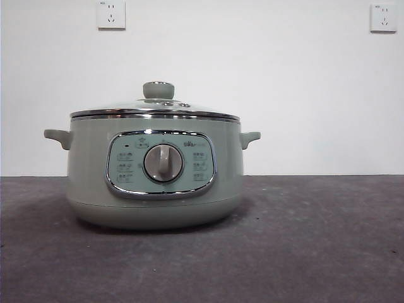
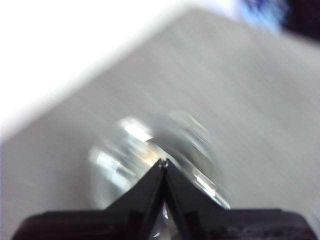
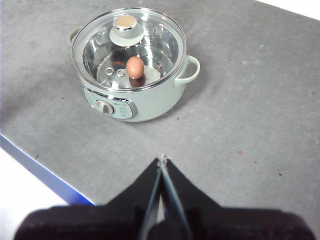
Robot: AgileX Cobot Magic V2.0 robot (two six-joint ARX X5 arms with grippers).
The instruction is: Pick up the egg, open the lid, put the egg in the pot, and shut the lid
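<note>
The pale sage-green pot (image 1: 154, 173) stands on the grey table, its dial facing the front camera. The glass lid (image 1: 155, 111) with its green knob (image 1: 158, 89) sits on the pot. In the right wrist view the egg (image 3: 135, 67) lies inside the pot (image 3: 150, 102) under the lid (image 3: 155, 42). My right gripper (image 3: 162, 159) is shut and empty, well above the table and apart from the pot. My left gripper (image 2: 163, 162) is shut and empty; its view is blurred and shows the lid (image 2: 150, 155) as a shiny smear below the tips. Neither gripper shows in the front view.
The grey table (image 1: 315, 240) ends at a blue front edge (image 3: 40, 167) in the right wrist view. A white wall with two sockets (image 1: 111, 14) stands behind the pot.
</note>
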